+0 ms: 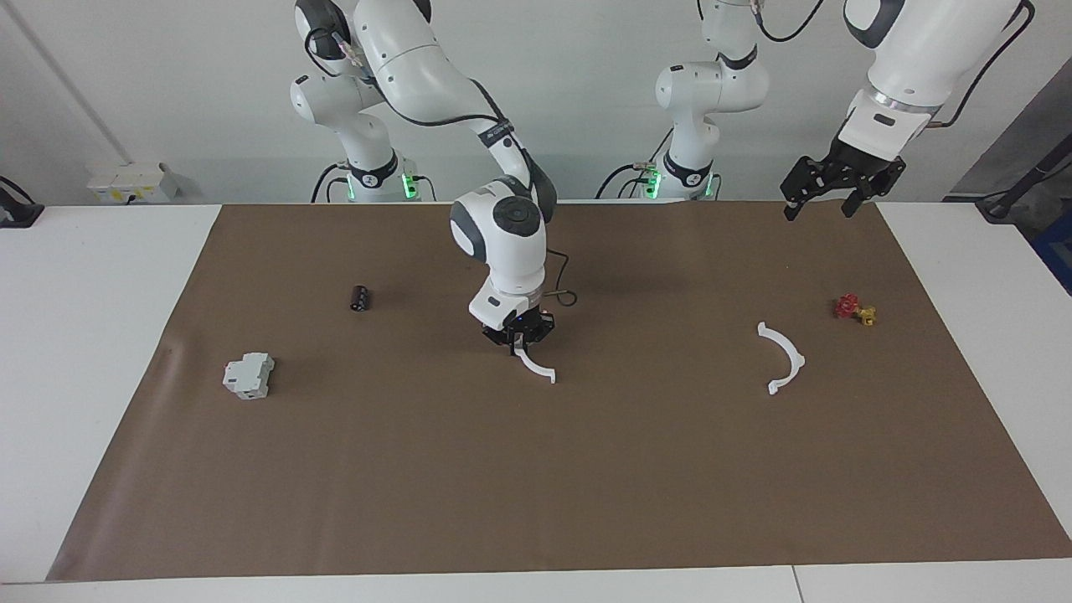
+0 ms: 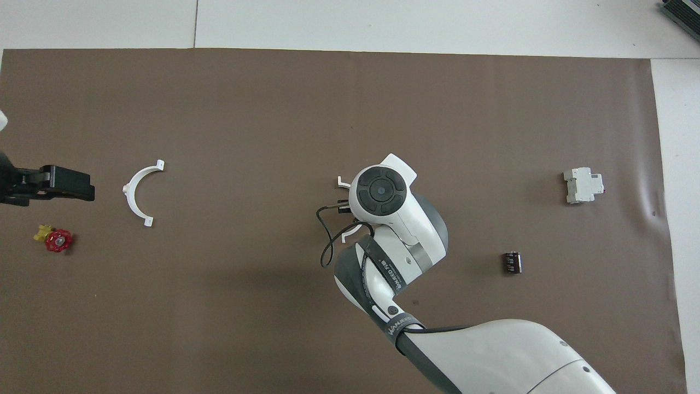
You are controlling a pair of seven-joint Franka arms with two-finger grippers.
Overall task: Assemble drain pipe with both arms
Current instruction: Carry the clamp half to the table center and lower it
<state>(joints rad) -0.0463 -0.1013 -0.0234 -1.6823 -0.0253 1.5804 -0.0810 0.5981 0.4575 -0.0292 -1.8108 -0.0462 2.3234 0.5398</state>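
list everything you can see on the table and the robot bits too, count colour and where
half-ring held: one, white, in the right gripper over the middle of the mat
half-ring lying free: one, white, on the mat toward the left arm's end
valve: one, red and yellow, beside the free half-ring, slightly nearer to the robots
block: one, grey-white, boxy, on the mat toward the right arm's end
cylinder: one, small, dark, nearer to the robots than the block
mat: one, brown, covering most of the table
table: one, white
right gripper: one, black, shut on the held half-ring
left gripper: one, black, open, waiting raised over the mat's edge at the left arm's end
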